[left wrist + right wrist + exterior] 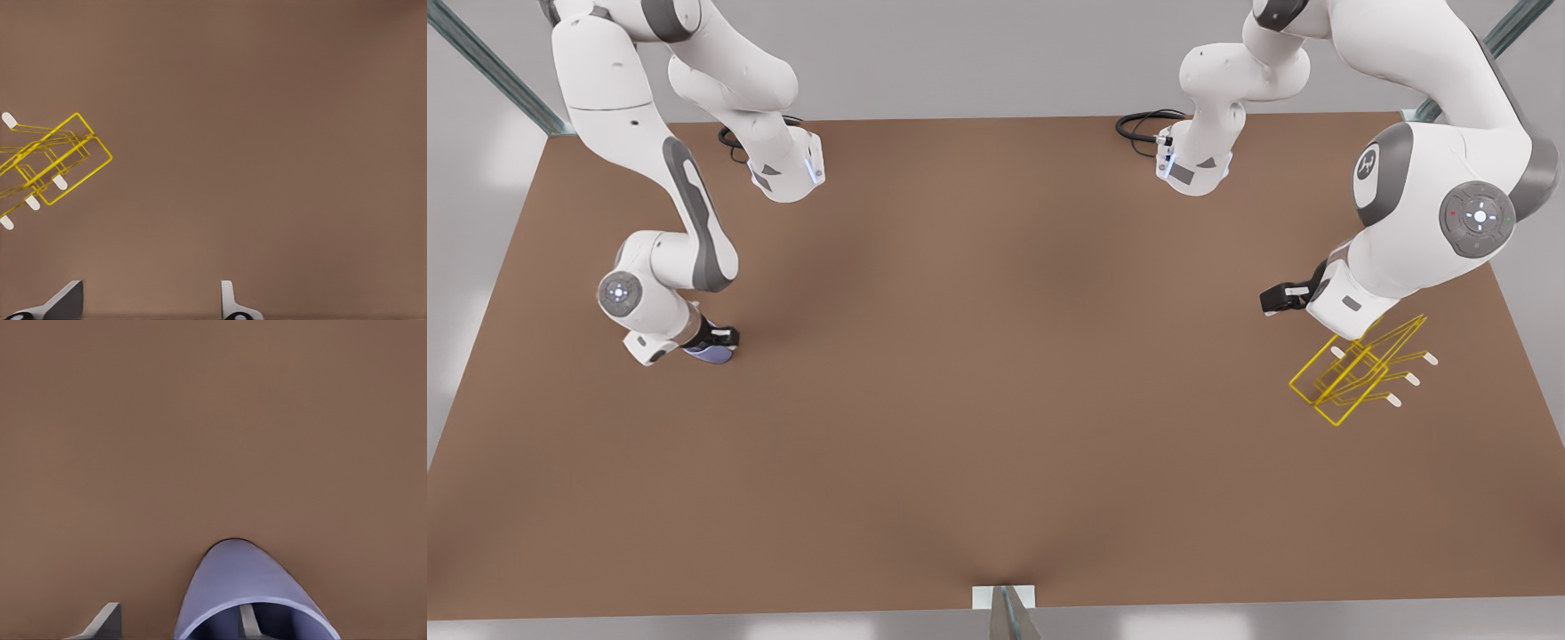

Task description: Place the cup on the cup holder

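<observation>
The right gripper (716,347) hangs low, its jaws straddling one wall of the cup (250,587) (one finger inside); the left gripper (150,300) hovers with jaws parted.

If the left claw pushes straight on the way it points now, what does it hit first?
Probably the bare brown table. The open left claw faces empty tabletop; the yellow cup holder sits off to one side of that line. Depth is hard to judge.

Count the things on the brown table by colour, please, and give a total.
Lavender-blue: 1, the cup, at the right end effector.
Yellow: 1, the cup holder, near the left end effector.
Total: 2
</observation>
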